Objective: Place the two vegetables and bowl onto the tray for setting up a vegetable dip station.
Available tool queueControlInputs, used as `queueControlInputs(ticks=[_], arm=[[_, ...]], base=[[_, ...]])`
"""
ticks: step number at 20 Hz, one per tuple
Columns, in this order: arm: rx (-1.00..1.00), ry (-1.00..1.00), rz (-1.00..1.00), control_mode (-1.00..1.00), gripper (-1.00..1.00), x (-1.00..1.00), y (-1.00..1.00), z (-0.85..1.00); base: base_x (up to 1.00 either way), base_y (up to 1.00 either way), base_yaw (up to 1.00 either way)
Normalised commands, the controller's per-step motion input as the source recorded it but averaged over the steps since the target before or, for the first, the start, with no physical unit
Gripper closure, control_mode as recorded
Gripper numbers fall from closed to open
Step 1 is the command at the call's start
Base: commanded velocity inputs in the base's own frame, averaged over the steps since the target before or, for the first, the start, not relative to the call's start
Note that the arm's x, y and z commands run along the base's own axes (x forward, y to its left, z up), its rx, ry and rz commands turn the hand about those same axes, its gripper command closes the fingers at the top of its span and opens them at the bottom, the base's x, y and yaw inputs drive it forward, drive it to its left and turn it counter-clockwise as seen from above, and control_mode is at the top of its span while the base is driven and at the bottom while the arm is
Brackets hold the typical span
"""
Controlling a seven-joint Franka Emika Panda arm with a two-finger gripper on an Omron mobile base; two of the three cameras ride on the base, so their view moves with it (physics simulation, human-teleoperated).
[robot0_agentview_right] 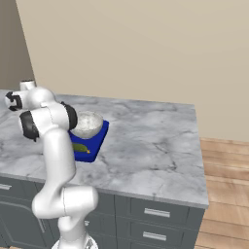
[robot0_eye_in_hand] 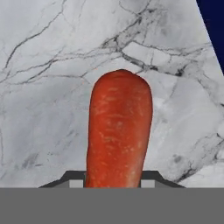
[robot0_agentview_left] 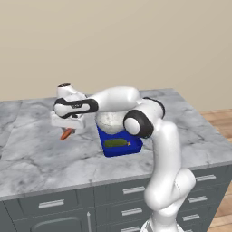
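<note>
Two of the three items look already placed: the speckled bowl point(robot0_agentview_left: 110, 121) sits at the far end of the blue tray point(robot0_agentview_left: 121, 149), and the green cucumber point(robot0_agentview_left: 115, 142) lies on the tray's near end. What remains is the carrot point(robot0_eye_in_hand: 119, 131). The end effector point(robot0_agentview_left: 68, 130) has its jaws closed narrowly on the carrot's base, with the carrot hanging out below it above the marble counter point(robot0_agentview_left: 41, 154), left of the tray. The carrot must yet be carried over and released onto the tray, probably beside the cucumber
</note>
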Motion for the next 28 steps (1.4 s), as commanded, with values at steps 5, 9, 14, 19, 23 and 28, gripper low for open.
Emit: queueControlInputs(ticks=[5, 9, 14, 19, 23, 28], arm=[[-0.03, 0.04, -0.38, -1.0, 1.0, -0.34, -0.22, 0.16], [-0.03, 0.05, -0.39, -1.0, 1.0, -0.33, -0.2, 0.13], [-0.05, 0.07, -0.36, -1.0, 1.0, -0.3, -0.21, 0.08], [-0.05, 0.07, -0.3, -1.0, 1.0, -0.26, -0.28, 0.01], [-0.02, 0.07, -0.29, -1.0, 1.0, -0.25, -0.32, 0.0], [-0.01, 0.05, -0.24, -1.0, 1.0, -0.2, -0.36, 0.0]], base=[[0.0, 0.0, 0.0], [0.0, 0.0, 0.0], [0.0, 0.0, 0.0], [0.0, 0.0, 0.0], [0.0, 0.0, 0.0], [0.0, 0.0, 0.0]])
